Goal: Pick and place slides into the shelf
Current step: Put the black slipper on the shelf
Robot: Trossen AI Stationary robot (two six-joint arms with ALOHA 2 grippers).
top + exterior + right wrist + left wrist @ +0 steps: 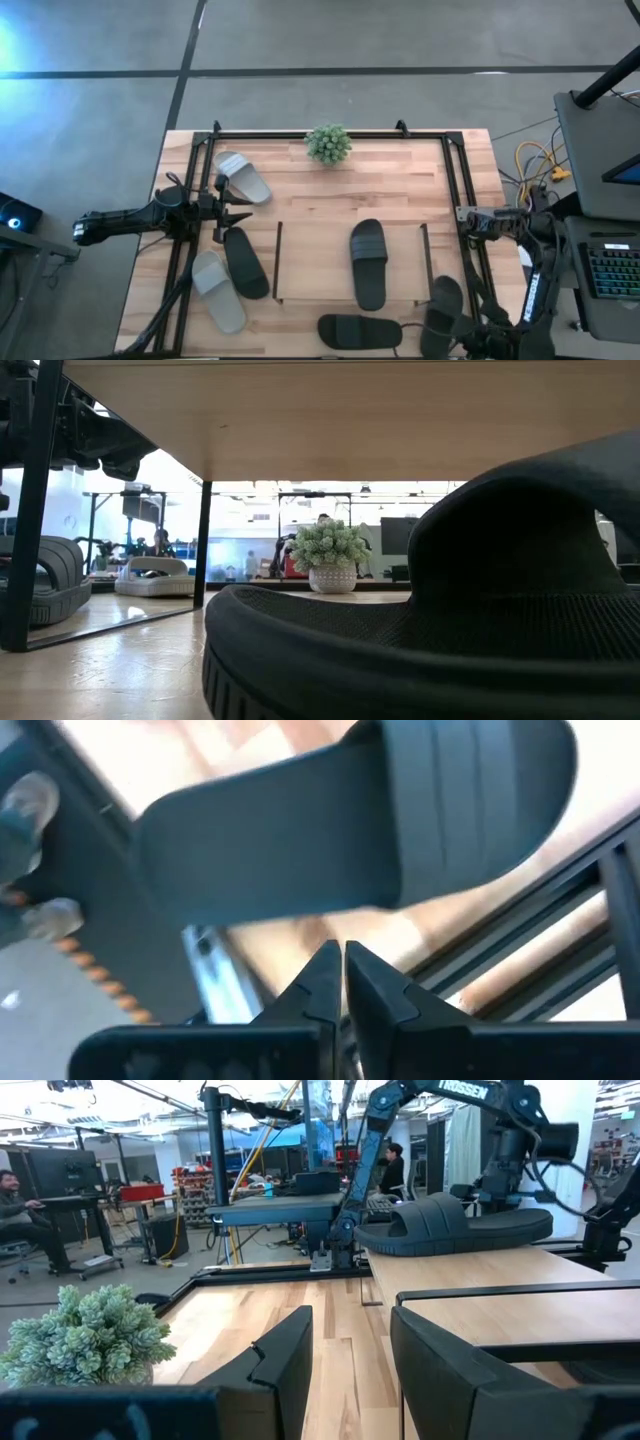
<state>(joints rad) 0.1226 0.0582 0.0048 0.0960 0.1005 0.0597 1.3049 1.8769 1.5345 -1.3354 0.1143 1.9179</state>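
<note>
Six slides show in the high view. One black slide lies on the shelf, a low rack with a light wood top. Beside it on the table lie a black slide and a light grey one. Another light grey slide lies farther back. Two more black slides lie near the front edge. My left gripper is open, level, left of the shelf, touching nothing. My right gripper is shut, right of the shelf, above a black slide.
A black tube frame runs around the table top. A small potted plant stands at the far edge. In the low view a black slide fills the foreground under the shelf board. People sit in the room behind.
</note>
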